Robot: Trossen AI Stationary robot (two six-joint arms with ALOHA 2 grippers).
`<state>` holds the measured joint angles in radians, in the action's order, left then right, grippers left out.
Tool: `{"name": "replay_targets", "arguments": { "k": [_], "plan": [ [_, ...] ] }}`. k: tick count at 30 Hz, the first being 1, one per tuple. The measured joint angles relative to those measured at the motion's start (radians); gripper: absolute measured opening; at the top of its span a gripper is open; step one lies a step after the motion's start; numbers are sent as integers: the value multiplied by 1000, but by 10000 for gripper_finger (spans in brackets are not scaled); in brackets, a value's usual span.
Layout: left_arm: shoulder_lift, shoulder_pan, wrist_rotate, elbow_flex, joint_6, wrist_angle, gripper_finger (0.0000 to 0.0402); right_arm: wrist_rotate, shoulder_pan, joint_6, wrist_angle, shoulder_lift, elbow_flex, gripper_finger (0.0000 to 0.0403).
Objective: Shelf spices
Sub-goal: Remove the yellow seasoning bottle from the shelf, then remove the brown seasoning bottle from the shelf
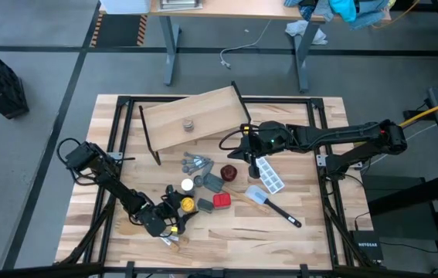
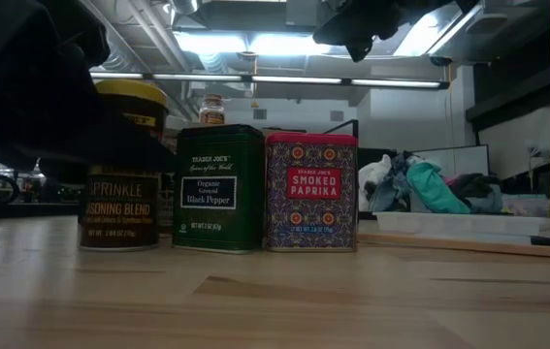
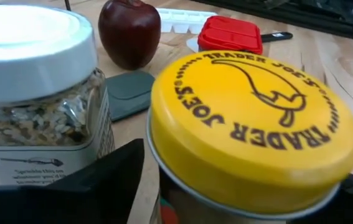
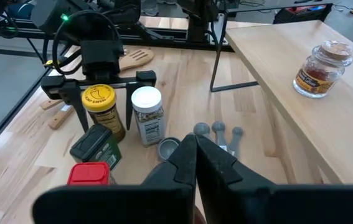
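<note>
Straddling the round yellow-capped jar [image 4: 103, 109], the left hand [image 4: 104, 77] stands released, dark fingers apart.

Shelf top: the shelf [image 1: 203, 116] is bare apart from the tiny grey-brown jar [image 1: 188, 123] near its middle; open plank lies on both sides of it.
Jar cluster: the yellow-capped jar [image 4: 99, 102] stands between the spread fingers of the left gripper [image 4: 104, 87]; the white-capped jar [image 4: 147, 113] is just beside it, leaving only a narrow gap.
Tins: the dark grey square tin [image 4: 95, 147] and red square tin [image 4: 90, 174] crowd the jars' other side.
Between cluster and shelf: the grey measuring spoons [image 4: 218, 132] lie there.
Above the table middle: the right gripper [image 1: 251, 166], fingers together, hangs beside the shelf.
Front edge: bare tabletop.
</note>
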<state>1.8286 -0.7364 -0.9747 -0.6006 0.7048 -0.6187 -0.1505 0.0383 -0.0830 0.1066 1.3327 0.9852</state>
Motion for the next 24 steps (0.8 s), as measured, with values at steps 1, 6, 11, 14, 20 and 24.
{"name": "replay_targets", "arguments": {
  "k": [1,6,11,14,20,24],
  "plan": [
    [0,0,0,0,-1,-1,310,0,0,0,0,0,0,11],
    [0,0,0,0,-19,-46,315,0,0,0,0,0,0,12],
    [-22,-3,0,-19,-154,-119,316,0,0,0,0,0,0,12],
    [-57,-6,-3,-27,-239,-128,317,1,0,21,0,0,0,12],
    [-157,-8,-32,-27,-396,-126,317,8,0,79,0,0,0,12],
    [-227,-8,-46,-27,-516,-128,317,9,1,74,0,0,0,12]
  ]
}}
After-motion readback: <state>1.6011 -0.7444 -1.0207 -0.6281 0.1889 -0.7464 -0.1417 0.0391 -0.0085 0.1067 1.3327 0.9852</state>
